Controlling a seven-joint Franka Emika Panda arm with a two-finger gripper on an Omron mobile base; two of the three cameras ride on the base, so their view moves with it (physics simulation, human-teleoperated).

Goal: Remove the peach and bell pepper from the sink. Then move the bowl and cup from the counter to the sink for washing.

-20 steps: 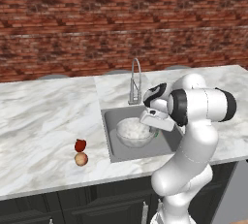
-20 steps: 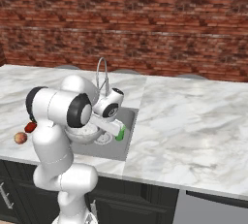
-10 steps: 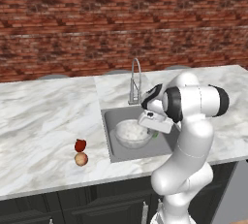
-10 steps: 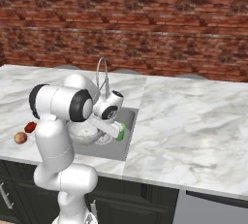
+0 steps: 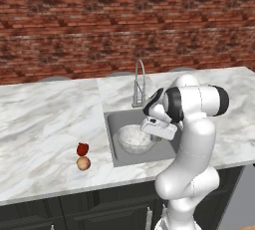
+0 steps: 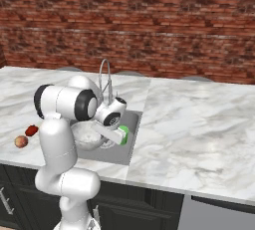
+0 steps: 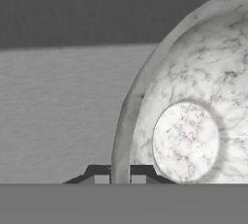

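Since a second ago the arm's upper body has swung a little toward the left of the sink, and the bowl has moved a little with the hand, while the cup, peach and bell pepper lie where they were.

From the left base view, the sink (image 5: 115,139) sits in the white marble desk (image 5: 45,124), with the chrome faucet (image 5: 139,82) at its back edge. The bowl (image 5: 132,139) stands upright inside the sink, toward its left half. The hand (image 5: 155,133) hangs over the bowl's right rim, its fingers hidden behind the white wrist. Left of the sink, on the desk, the bell pepper (image 5: 82,149) and the peach (image 5: 83,163) lie just beside each other, the peach nearer the front edge.

From the right base view, the bowl (image 6: 85,135) sits in the sink (image 6: 130,139) behind the arm. The cup (image 6: 123,133) stands in the sink's right part, just beside the hand (image 6: 115,137). The peach (image 6: 21,142) and bell pepper (image 6: 31,130) rest on the desk (image 6: 199,124), well left of the sink.

In the hand view, the two finger tips (image 7: 101,178) are clenched on the bowl's (image 7: 193,121) rim, one on each side of its wall, above the grey sink floor (image 7: 58,111).
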